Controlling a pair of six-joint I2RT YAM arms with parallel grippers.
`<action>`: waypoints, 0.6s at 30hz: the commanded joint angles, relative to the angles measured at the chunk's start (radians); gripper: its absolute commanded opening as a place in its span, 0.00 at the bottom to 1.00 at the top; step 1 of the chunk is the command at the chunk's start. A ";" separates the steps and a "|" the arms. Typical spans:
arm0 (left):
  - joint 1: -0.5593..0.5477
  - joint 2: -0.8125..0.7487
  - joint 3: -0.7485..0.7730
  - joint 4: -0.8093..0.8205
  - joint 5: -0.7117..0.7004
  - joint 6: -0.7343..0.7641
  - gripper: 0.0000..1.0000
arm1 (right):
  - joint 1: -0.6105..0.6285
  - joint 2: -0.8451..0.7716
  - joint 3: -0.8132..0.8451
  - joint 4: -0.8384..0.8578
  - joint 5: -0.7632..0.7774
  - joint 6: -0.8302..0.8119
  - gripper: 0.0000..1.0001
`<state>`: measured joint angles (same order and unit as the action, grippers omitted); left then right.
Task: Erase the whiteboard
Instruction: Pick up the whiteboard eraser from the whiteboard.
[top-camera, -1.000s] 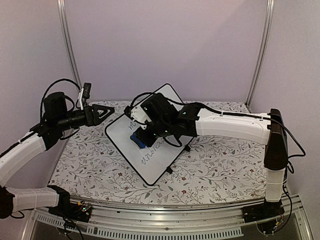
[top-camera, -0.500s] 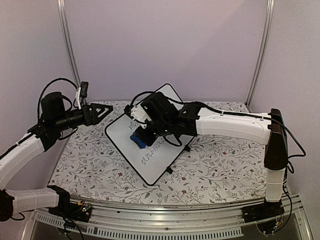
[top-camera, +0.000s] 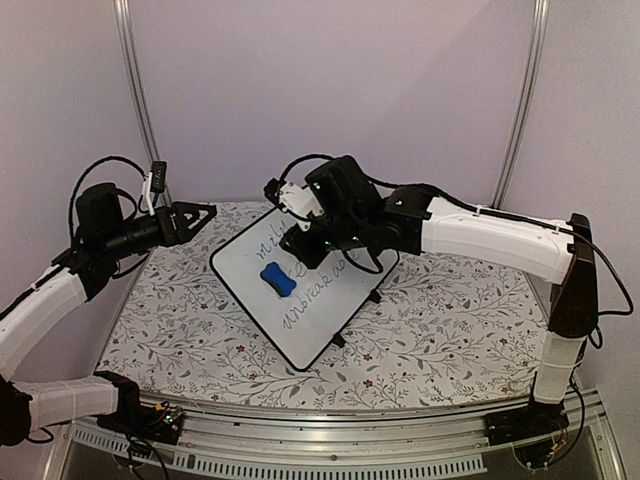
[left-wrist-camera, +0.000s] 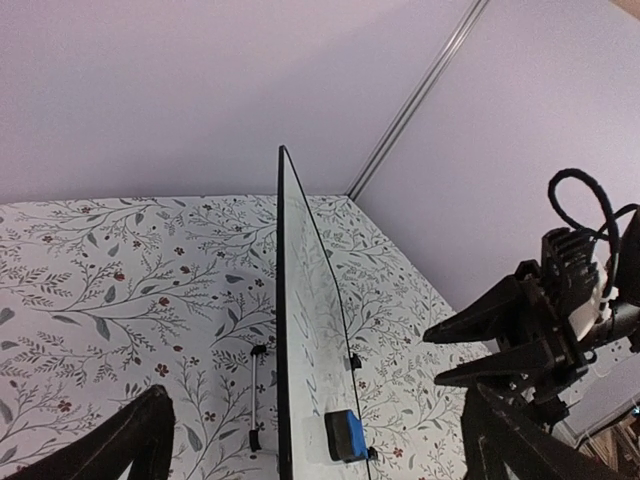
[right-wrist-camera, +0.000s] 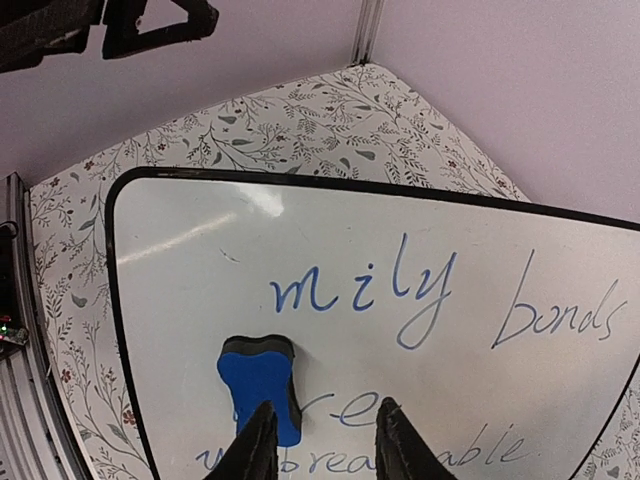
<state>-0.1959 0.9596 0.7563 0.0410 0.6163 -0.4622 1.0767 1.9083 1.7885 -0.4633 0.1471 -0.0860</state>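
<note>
- Top external shows me the whiteboard (top-camera: 305, 320) propped up at a slant mid-bench, turned diagonally with one rounded corner toward the near edge. It is glossy white with a thin black rim.
- I read blue handwriting across it. A waisted blue eraser (top-camera: 277, 279) with a dark layer rests on the board.
- A leaf-print cloth covers the bench (top-camera: 440, 340).
- My right tool (right-wrist-camera: 322, 440) hangs over the board, fingers parted, empty.
- My left tool (top-camera: 205, 213), by the left edge, gapes wide, empty.

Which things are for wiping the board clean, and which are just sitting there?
For the job: whiteboard, blue eraser, right gripper.
Just there: flowery tablecloth, metal poles.
</note>
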 joint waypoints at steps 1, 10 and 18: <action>0.011 -0.005 -0.008 0.022 0.007 -0.002 1.00 | -0.007 -0.036 -0.017 0.039 -0.030 0.014 0.32; 0.010 0.016 -0.010 0.032 0.047 -0.018 1.00 | -0.012 -0.043 -0.084 0.091 -0.051 0.037 0.32; 0.011 0.038 -0.004 0.028 0.046 -0.017 1.00 | -0.012 -0.083 -0.227 0.151 -0.076 0.001 0.76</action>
<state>-0.1951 0.9886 0.7559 0.0486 0.6506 -0.4801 1.0721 1.8774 1.6588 -0.3668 0.0925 -0.0669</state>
